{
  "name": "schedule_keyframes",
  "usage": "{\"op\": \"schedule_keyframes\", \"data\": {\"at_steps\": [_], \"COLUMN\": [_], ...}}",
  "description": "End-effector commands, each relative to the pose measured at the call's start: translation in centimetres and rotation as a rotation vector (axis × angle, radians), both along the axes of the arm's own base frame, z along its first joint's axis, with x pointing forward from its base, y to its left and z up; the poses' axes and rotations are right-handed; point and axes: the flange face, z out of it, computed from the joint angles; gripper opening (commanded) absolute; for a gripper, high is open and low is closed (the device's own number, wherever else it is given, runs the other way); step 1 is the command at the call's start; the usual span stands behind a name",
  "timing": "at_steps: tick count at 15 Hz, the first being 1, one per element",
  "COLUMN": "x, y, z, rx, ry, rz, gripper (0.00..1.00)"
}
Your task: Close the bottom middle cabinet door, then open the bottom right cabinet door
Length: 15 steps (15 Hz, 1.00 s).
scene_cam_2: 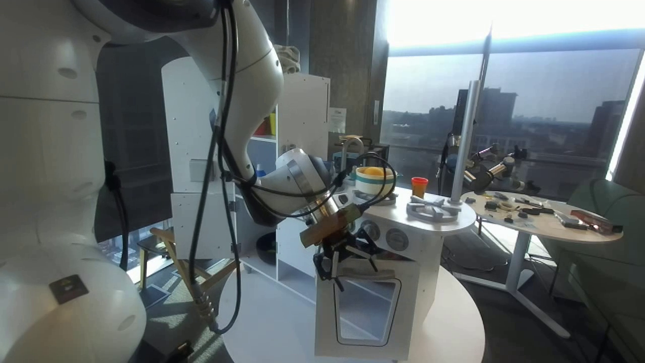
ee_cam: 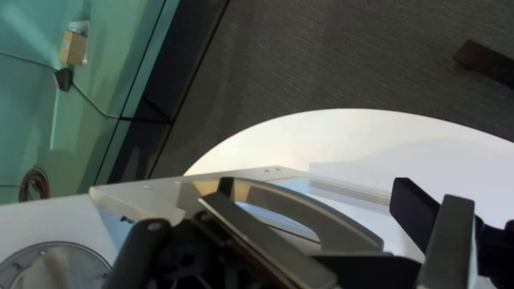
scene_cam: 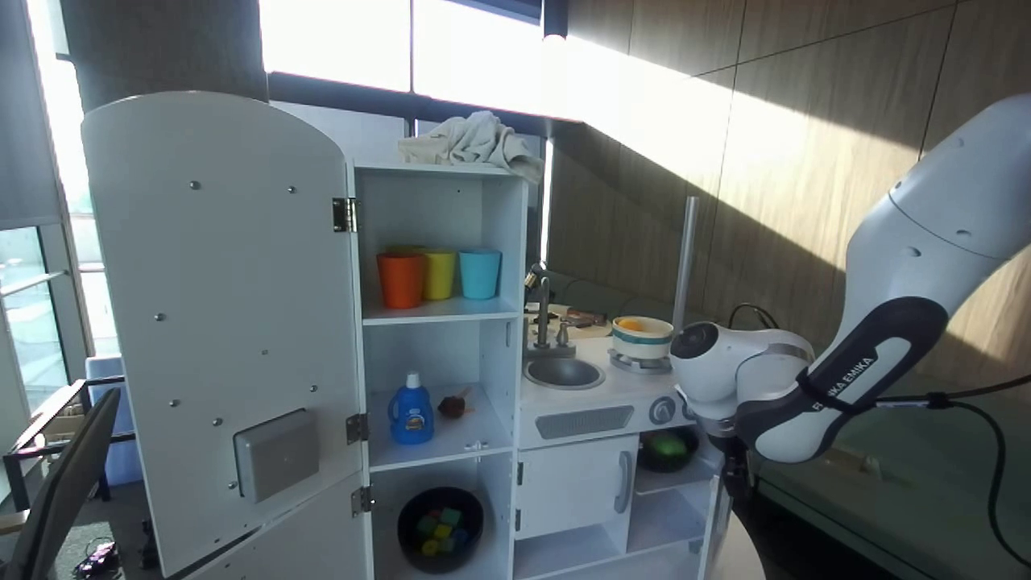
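The bottom middle cabinet door (scene_cam: 572,487), plain white with a grey handle, sits shut in an exterior view. The bottom right cabinet door (scene_cam_2: 327,312), white with a rectangular window, stands swung out from its compartment. It shows edge-on in an exterior view (scene_cam: 717,528), and the compartment beside it lies exposed. In the wrist view its top edge and grey curved handle (ee_cam: 341,216) show. My gripper (ee_cam: 313,190) is open at this handle, one finger close along it and the other apart on the far side. Whether a finger touches the handle I cannot tell. The gripper also shows in both exterior views (scene_cam: 734,483) (scene_cam_2: 358,277).
The tall fridge door (scene_cam: 217,282) stands open at the left. A black bowl with a green item (scene_cam: 667,449) sits in the right compartment's upper shelf. A pot (scene_cam_2: 373,180), a burner (scene_cam_2: 433,209) and a metal pole (scene_cam_2: 466,141) stand on the counter. A white round table (scene_cam_2: 453,312) lies beneath.
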Motion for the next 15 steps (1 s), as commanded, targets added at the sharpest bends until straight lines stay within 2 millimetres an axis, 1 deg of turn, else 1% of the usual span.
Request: {"op": "schedule_keyframes", "data": {"at_steps": [1, 3, 6, 8, 10, 11, 13, 15], "x": [-1.8, -2.5, -3.5, -3.9, -3.8, -3.5, -2.8, -1.9], "y": [-0.9, -0.9, -0.4, 0.8, 2.5, 3.6, 5.9, 8.3], "z": [2.6, 4.0, 6.8, 8.5, 9.9, 10.2, 9.8, 8.2], "rx": [-0.093, -0.125, -0.157, -0.113, -0.051, -0.011, 0.076, 0.189], "ry": [-0.055, -0.109, -0.212, -0.286, -0.347, -0.351, -0.33, -0.274], "rz": [-0.095, -0.142, -0.21, -0.219, -0.217, -0.197, -0.137, -0.108], "gripper": [1.0, 1.0, 1.0, 1.0, 1.0, 1.0, 1.0, 1.0]}}
